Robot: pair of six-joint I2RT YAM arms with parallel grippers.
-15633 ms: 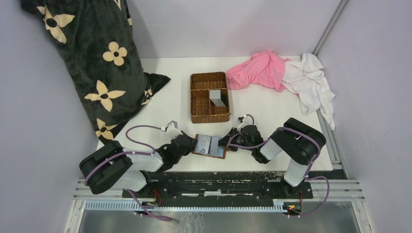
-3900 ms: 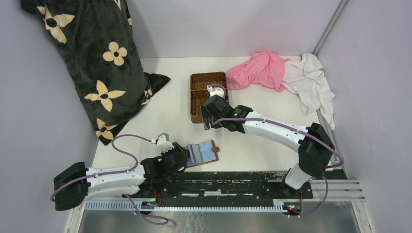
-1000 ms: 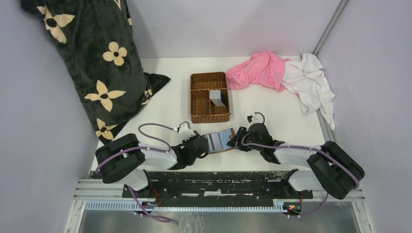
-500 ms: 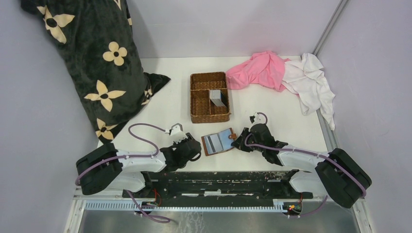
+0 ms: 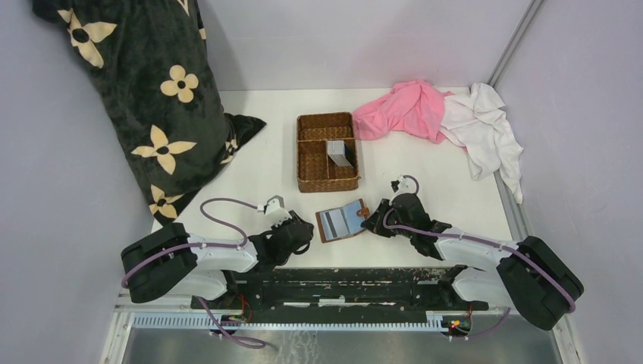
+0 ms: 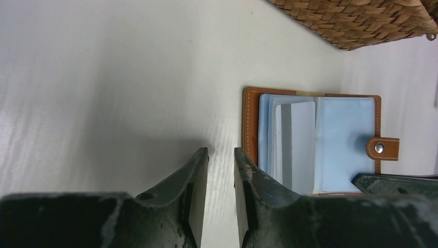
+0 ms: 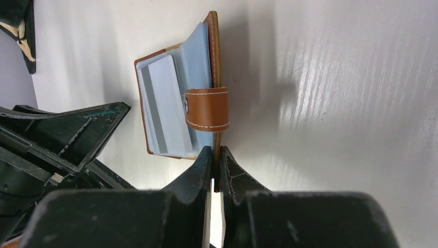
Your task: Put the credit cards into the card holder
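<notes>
Your left jaws are moving in toward the holder. 1 second ago they were pressing against the left edge of the holder (image 5: 343, 221); now they are sitting just left of it, not touching, released with a narrow gap and nothing between them. That is leaving the holder lying open on the surface (image 5: 258, 178) near the front edge, with 1 striped card (image 7: 164, 103) already showing inside. Your right jaws are clenching the edge of the holder's right flap, just below the snap tab (image 7: 206, 108), so they alone are steadying it. Behind the holder, the basket (image 5: 311, 163) is holding more cards (image 5: 341, 154). I am judging the task only partly done, with your left jaws going to the holder's left edge next.
</notes>
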